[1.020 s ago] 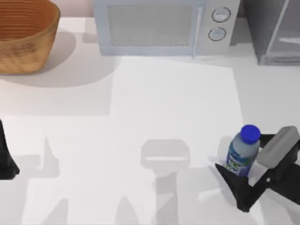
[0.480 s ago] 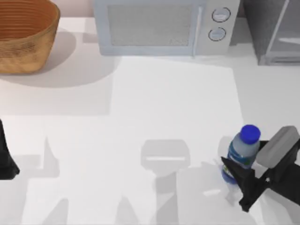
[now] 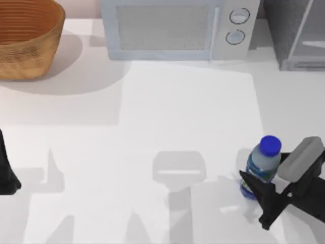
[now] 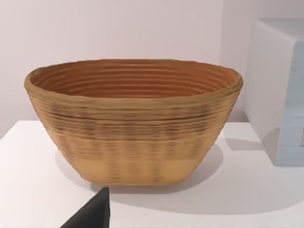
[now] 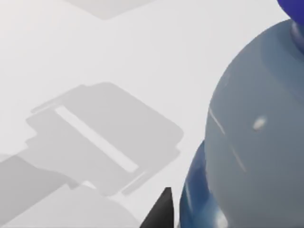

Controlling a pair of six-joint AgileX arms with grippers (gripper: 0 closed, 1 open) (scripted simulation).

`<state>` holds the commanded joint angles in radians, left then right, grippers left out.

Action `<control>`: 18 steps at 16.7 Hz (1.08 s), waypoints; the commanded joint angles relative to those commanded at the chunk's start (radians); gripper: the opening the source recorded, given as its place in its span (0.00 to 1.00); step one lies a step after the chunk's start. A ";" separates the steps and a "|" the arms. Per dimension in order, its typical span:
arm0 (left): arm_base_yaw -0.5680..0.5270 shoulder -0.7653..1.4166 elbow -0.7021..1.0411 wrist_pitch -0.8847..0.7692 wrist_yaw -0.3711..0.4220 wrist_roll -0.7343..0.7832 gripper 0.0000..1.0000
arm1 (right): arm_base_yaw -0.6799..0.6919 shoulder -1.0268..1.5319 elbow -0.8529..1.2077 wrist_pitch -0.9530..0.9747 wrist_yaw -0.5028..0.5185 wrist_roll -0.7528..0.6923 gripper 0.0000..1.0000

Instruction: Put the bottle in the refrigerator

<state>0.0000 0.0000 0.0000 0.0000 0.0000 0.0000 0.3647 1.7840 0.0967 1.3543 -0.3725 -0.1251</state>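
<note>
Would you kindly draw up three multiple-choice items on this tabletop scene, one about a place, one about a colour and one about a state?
1. Where on the table does the woven basket stand in the top view?
A. the far left corner
B. the near right corner
C. the middle, in front of the microwave

2. What colour is the cap of the bottle?
A. red
B. blue
C. white

3. What is the right gripper doing?
A. hanging open high above the basket
B. shut on the bottle's lower body
C. lying flat on the refrigerator

Answers:
1. A, the basket sits at the top view's far left, beside the microwave.
2. B, a round blue cap tops the clear bottle.
3. B, its dark fingers close in against the labelled part of the upright bottle near the right edge; the left arm is parked at the left edge.
</note>
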 joint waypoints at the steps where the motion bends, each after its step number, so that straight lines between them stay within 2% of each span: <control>1: 0.000 0.000 0.000 0.000 0.000 0.000 1.00 | 0.000 0.000 0.000 0.000 0.000 0.000 0.01; 5: 0.000 0.000 0.000 0.000 0.000 0.000 1.00 | -0.003 -0.001 -0.001 -0.003 -0.002 0.000 0.01; 8: 0.000 0.000 0.000 0.000 0.000 0.000 1.00 | -0.056 -0.051 0.005 -0.069 -0.053 -0.028 0.01; 11: 0.000 0.000 0.000 0.000 0.000 0.000 1.00 | -0.165 -0.156 0.022 -0.228 -0.157 -0.088 0.01; 18: 0.000 0.000 0.000 0.000 0.000 0.000 1.00 | -0.485 -0.486 0.070 -0.748 -0.453 -0.258 0.01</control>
<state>0.0000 0.0000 0.0000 0.0000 0.0000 0.0000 -0.1205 1.2978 0.1663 0.6063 -0.8256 -0.3831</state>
